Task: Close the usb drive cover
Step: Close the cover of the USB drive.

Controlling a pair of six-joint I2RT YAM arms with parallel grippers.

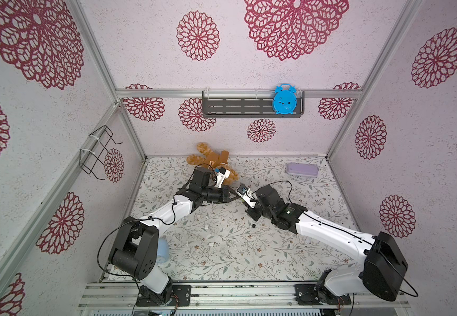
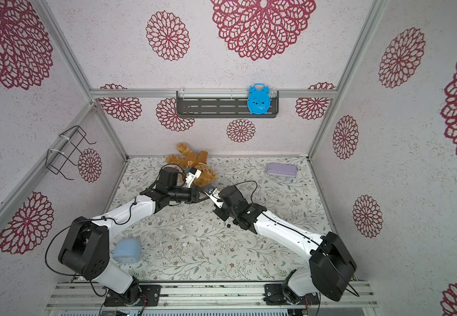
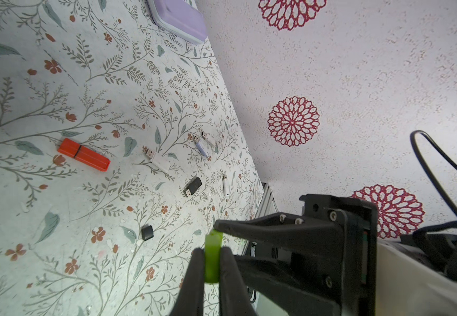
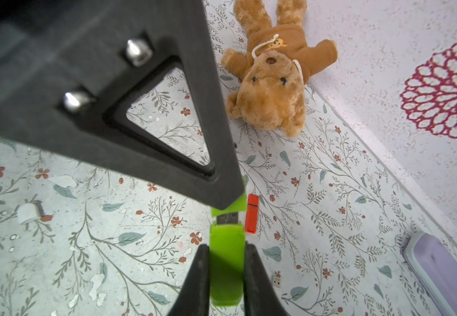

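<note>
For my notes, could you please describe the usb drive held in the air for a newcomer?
Over the flowered table, near the teddy bear, the right gripper pinches the drive. It is bright green, plug bare; none of the sticks lying below is green.

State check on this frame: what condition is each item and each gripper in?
green usb drive: uncapped, connector showing
green cap: at the connector, not seated against the body
left gripper: shut on green cap
right gripper: shut on green usb drive
orange usb drive: capped, lying flat
black usb drive: uncapped, connector bare
black cap: lying loose
purple case: closed
teddy bear: lying face up
</note>
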